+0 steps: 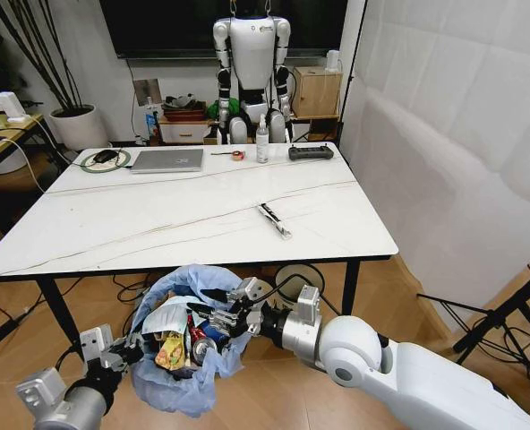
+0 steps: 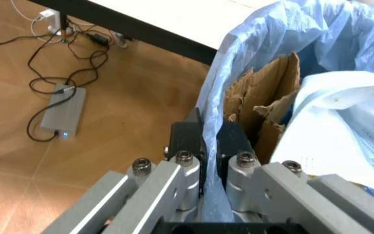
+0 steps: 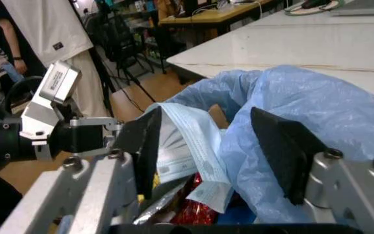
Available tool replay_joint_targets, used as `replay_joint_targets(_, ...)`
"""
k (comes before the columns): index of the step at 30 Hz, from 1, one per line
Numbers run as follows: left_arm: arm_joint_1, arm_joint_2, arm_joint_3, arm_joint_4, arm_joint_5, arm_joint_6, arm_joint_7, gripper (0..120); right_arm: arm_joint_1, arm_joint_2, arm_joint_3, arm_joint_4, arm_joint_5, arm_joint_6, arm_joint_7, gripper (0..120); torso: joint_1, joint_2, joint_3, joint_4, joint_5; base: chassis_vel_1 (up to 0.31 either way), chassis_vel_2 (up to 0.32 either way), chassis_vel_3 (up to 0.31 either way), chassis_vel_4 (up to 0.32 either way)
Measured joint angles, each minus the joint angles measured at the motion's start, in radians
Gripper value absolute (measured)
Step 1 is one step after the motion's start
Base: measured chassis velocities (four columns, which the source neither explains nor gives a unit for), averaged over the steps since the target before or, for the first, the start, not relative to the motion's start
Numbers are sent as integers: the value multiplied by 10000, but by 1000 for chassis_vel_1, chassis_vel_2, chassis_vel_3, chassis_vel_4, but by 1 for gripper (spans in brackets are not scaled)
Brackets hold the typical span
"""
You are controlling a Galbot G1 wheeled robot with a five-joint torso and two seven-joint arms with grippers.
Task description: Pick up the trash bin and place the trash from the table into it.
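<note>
The trash bin (image 1: 186, 336) hangs just below the table's (image 1: 202, 215) near edge, stuffed with a mask (image 3: 194, 146) and cardboard (image 2: 265, 105). The left gripper (image 2: 210, 146) pinches its bag rim; the right gripper (image 3: 210, 146) hovers over its mouth, fingers spread wide
</note>
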Motion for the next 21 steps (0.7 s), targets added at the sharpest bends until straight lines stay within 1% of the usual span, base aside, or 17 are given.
replay_joint_targets(1, 0, 0, 0, 0, 0, 0, 0, 0, 0, 0, 0, 0, 0, 0, 0, 56, 0, 0, 0, 0, 0, 0, 0, 0, 0)
replay_joint_targets(8, -44, 26, -9, 54, -70, 4, -29, 0, -62, -300, 157, 367, 11, 62, 14, 86, 0, 0, 0, 0, 0, 0, 0, 0, 0)
replay_joint_targets(9, -44, 26, -9, 54, -70, 4, -29, 0, -62, -300, 157, 367, 11, 62, 14, 86, 0, 0, 0, 0, 0, 0, 0, 0, 0)
replay_joint_targets(12, -43, 1, -2, 97, -74, 6, -37, 0, -45, -359, 471, 583, 124, 97, 73, 98, 0, 0, 0, -1, 0, 0, 0, 0, 0)
replay_joint_targets(15, -33, -14, 7, 120, -74, 6, -38, 0, 3, -333, 667, 643, 244, 94, 128, 100, 0, 0, 0, -1, -1, 0, 0, 0, 0)
replay_joint_targets(16, -12, -25, 12, 140, -75, 6, -39, 0, 88, -254, 911, 644, 352, 91, 164, 100, 0, 0, 0, -2, -1, 0, 0, 0, 0)
replay_joint_targets(18, 40, -42, 15, 147, -74, 6, -40, 0, 293, -42, 1263, 424, 524, 75, 348, 100, 0, 0, 0, -1, 0, 0, 0, 0, 0)
replay_joint_targets(21, 89, -39, -25, 123, -75, 6, -40, 0, 673, 404, 1661, -284, 681, -44, 870, 100, 0, 0, 0, 1, 0, 0, 0, 0, 0)
